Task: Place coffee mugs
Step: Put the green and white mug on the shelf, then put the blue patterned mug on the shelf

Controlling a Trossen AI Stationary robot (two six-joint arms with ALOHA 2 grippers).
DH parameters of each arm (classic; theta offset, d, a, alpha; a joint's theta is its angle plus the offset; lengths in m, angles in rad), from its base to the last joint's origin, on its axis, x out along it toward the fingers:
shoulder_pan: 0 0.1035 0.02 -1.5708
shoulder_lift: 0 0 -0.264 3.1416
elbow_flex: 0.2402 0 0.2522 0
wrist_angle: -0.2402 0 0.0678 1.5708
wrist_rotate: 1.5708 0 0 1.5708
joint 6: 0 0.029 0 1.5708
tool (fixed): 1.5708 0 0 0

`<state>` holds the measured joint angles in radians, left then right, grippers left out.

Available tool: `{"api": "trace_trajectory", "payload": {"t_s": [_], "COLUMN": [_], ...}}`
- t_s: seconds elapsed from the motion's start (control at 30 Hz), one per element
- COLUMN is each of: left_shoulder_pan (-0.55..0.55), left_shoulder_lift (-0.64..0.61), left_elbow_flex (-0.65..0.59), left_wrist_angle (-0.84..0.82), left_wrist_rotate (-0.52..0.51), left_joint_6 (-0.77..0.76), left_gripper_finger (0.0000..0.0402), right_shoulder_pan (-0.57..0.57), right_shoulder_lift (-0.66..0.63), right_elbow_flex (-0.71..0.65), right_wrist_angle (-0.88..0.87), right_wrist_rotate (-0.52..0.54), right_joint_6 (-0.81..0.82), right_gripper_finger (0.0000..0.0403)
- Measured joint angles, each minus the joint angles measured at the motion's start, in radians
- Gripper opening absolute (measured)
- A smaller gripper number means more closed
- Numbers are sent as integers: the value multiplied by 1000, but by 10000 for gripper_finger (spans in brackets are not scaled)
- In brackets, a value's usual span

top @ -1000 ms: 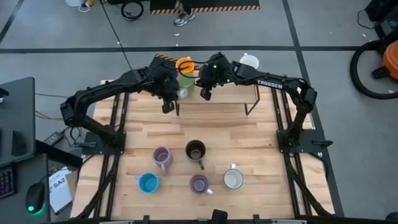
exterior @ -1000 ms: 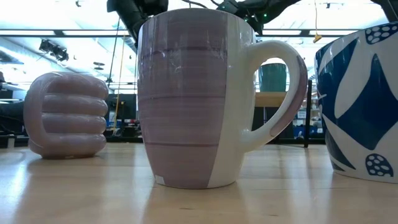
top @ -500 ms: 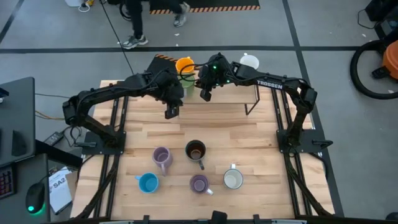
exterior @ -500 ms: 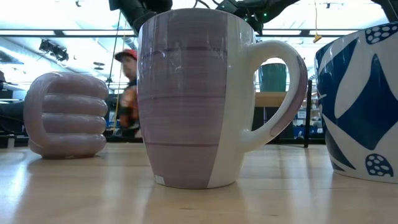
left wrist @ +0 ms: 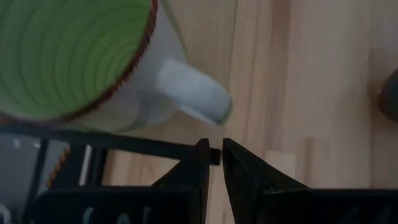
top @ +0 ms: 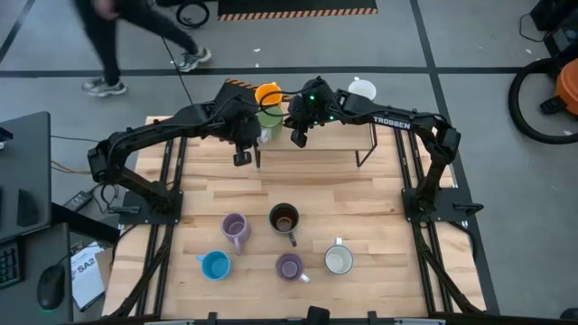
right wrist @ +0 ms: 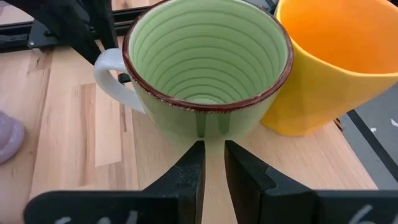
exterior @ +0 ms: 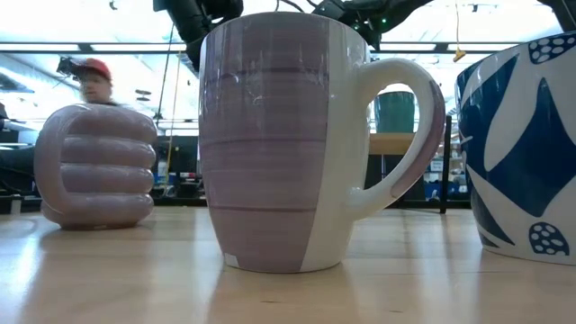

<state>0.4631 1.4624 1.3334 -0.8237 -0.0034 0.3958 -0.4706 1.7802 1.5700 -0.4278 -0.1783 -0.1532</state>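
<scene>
Beside the glossy orange mug [right wrist: 336,68], a ribbed green mug [right wrist: 208,68].

wooden table [top: 361,194], eight mugs [top: 287,219], rack [top: 366,149]

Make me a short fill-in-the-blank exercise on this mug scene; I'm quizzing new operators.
1. The green mug stands right beside the ____ mug.
2. The left gripper has its fingers nearly ____.
3. In the high view, ____ mugs stand on the near part of the table.

Missing words: orange; shut; five
</scene>
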Motion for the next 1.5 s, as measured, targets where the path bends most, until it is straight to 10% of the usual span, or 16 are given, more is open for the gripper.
{"api": "trace_trajectory", "payload": {"t_s": [0.97, 1.5], "left_shoulder_pan": [-2, -30], "left_shoulder_lift": [4, -113], "left_elbow_flex": [0, 1], "left_wrist_angle": [75, -31], "left_wrist_rotate": [136, 72], "left_joint_6": [84, -145], "left_gripper_finger": [50, 50], "right_shoulder_pan": [2, 24], "right_shoulder_lift": [0, -99], "right_elbow_flex": [0, -1], "right_wrist_angle": [8, -145], "right_wrist_rotate": [0, 31], "right_joint_6": [3, 62], "right_gripper_finger": [66, 66]}}
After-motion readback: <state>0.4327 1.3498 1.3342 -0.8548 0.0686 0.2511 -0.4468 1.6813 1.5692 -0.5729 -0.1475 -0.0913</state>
